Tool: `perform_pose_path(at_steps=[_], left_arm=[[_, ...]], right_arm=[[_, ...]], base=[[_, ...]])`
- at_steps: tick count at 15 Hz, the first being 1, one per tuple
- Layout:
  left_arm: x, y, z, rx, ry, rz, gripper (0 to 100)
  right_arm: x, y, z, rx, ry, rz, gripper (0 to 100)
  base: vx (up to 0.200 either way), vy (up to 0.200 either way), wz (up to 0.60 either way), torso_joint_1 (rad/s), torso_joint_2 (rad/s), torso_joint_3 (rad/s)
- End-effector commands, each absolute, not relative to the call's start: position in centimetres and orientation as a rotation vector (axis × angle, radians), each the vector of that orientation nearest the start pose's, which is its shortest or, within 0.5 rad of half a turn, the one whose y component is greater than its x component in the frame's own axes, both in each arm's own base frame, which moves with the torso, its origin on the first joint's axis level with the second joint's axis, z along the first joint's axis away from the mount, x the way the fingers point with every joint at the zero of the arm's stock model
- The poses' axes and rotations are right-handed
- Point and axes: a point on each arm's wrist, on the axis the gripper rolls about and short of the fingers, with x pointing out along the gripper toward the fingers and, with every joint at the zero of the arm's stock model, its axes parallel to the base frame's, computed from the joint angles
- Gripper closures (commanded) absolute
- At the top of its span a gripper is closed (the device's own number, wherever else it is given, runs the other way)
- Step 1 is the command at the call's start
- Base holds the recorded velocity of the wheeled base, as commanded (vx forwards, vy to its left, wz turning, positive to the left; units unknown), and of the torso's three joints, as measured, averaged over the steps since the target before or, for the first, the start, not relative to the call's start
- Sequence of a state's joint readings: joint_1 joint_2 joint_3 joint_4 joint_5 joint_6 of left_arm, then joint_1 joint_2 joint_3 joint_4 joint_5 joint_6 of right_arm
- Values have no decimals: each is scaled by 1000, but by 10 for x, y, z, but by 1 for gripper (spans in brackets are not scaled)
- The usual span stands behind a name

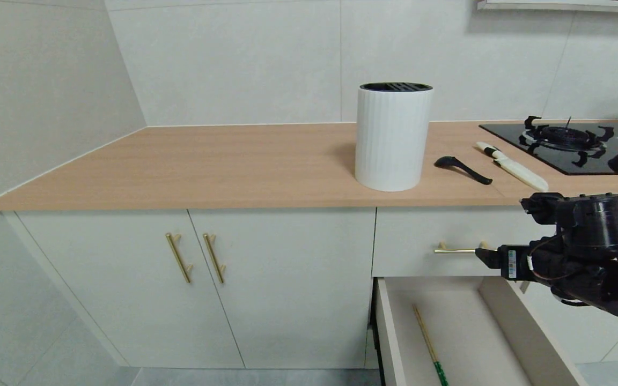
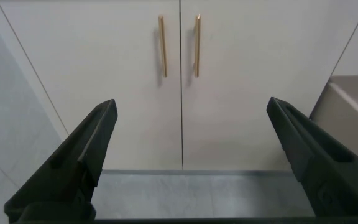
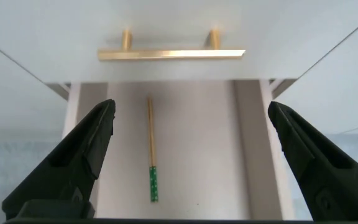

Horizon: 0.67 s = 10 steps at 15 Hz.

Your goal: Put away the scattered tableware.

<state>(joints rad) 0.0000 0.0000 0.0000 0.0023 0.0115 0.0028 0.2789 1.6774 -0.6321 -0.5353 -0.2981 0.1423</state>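
Wooden countertop (image 1: 234,161): we see it carrying a white ribbed utensil holder (image 1: 393,139), our landmark, upright near the front edge.
Black spoon (image 1: 462,169): we find it lying flat on the counter just right of the holder, not touching it.
White knife (image 1: 512,166): it lies farther right of the holder, between the spoon and the gas hob (image 1: 572,145).
Open drawer (image 1: 389,332): it is pulled out below the holder and slightly to its right.
Green-tipped chopstick (image 1: 429,348): it lies lengthwise on the drawer floor, below the holder, with its green end toward the drawer's front.
Right gripper (image 1: 483,254): we see it released, jaws spread wide with nothing between them. It hangs below and right of the holder, above the open drawer, beside the brass drawer handle (image 1: 456,250).
Left gripper (image 2: 191,106): it is also released and empty, jaws wide. It faces the double cabinet doors (image 2: 180,124) that sit below and left of the holder.
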Motion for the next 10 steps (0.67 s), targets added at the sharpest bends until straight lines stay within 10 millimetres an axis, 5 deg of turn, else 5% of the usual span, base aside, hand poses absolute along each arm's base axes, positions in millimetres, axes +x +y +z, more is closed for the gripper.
perform_pose_path(at_steps=[1,10], left_arm=[[-23,0,75,3,3,12,0],[-23,0,75,3,3,12,0]], right_arm=[[265,69,135,-6,488,-53,0],[266,70,131,-11,502,-49,0]], base=[[0,0,0,188,-476,-281],[0,0,0,211,-490,-280]])
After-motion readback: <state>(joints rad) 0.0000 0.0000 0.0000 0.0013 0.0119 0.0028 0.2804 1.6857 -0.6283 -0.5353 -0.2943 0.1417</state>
